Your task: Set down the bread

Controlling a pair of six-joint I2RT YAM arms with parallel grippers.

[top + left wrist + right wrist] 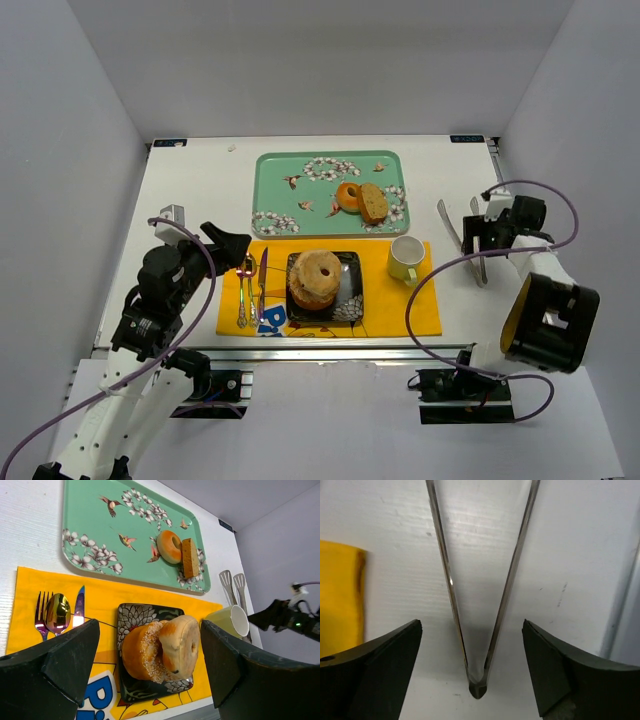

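Top external view has two bagels [315,278] piled on the black plate [352,262] in the middle of the frame, on the yellow mat [420,310]. A third bagel [348,196] and a bread slice [374,203] sit touching on the green tray [280,175] just above.

The left claw [232,242] is wide open and holds nothing. It hangs at the left end of the mat. The right claw [485,240] is at the right of the frame. It is open too, with the tongs [445,570] lying on the table [200,180] between its sides, and neither side touches them.

Bread is light and soft, I think. A hard squeeze would squash it or make crumbs. A soft hold across the round outer sides looks best. In the left wrist view the top bagel leans, so it may slide off.

The cup [405,260] is just right of the plate. The knife [261,285], spoon [248,270] and fork [241,305] are just left. Going straight up looks safest. The tray has a raised rim to clear.
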